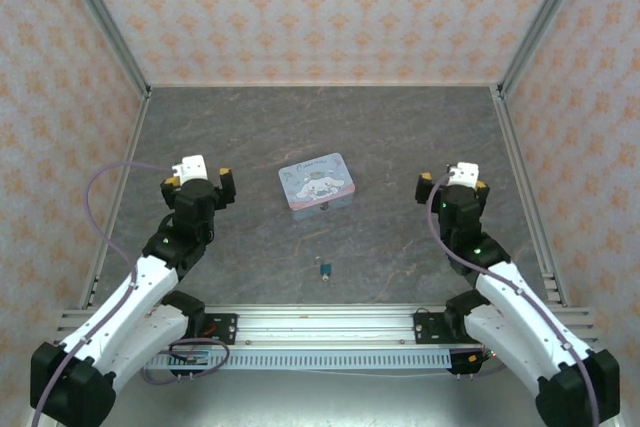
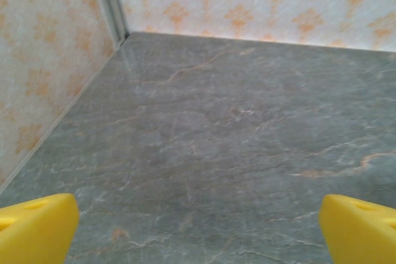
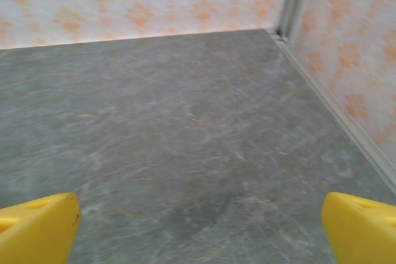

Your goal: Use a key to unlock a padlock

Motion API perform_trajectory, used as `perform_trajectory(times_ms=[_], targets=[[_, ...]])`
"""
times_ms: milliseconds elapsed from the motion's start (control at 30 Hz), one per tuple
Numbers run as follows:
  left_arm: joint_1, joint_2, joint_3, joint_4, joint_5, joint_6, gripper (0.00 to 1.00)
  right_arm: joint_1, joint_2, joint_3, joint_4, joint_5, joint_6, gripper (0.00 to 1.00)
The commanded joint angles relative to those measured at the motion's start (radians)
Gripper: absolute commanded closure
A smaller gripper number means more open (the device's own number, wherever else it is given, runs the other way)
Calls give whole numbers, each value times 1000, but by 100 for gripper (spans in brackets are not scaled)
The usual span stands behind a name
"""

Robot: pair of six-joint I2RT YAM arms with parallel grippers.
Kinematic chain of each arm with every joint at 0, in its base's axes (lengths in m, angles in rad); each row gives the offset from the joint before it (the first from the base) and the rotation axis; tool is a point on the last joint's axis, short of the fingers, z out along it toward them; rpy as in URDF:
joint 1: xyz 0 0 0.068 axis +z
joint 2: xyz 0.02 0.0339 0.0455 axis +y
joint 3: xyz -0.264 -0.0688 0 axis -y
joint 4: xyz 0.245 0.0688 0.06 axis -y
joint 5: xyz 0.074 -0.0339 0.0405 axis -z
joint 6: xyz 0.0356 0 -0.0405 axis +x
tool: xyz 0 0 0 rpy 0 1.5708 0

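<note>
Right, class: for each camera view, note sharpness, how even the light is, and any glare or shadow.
Top external view: soft, even light, barely any shadow by the cartoon-printed tin; the padlock is too small for detail. Left wrist view: table fairly sharp, pale sheen near the far corner, yellow fingertips soft-edged. Right wrist view: flat light, no hard shadows, fingertips likewise soft.

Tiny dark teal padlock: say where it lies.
The padlock lies in the top view near the middle of the grey table's front edge, apart from the light-blue cartoon-printed rectangular tin, on its near side.
</note>
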Motion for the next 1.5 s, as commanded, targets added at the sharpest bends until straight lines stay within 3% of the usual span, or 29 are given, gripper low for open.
perform_trajectory(times_ms=[0, 200, 533, 600, 967, 1133, 1300, 1467], targets=[[40, 30, -24, 109, -26, 13, 0, -88, 37, -54, 155, -58, 52, 1], [67, 130, -55, 208, -12, 36, 0, -196, 178, -113, 348, -134, 81, 1], [109, 267, -91, 405, 51, 96, 0, -220, 489, -158, 754, -185, 27, 1], [117, 287, -99, 435, 66, 109, 0, -223, 509, -125, 713, -198, 8, 1], [146, 413, -136, 621, 140, 140, 0, -281, 660, -154, 948, -278, -38, 1], [158, 482, -135, 693, 173, 164, 0, -282, 780, -123, 999, -306, -52, 1], [178, 564, -147, 815, 224, 211, 0, -302, 793, -14, 799, -340, -43, 1], [205, 690, -127, 890, 270, 207, 0, -343, 792, -17, 806, -395, -9, 1]])
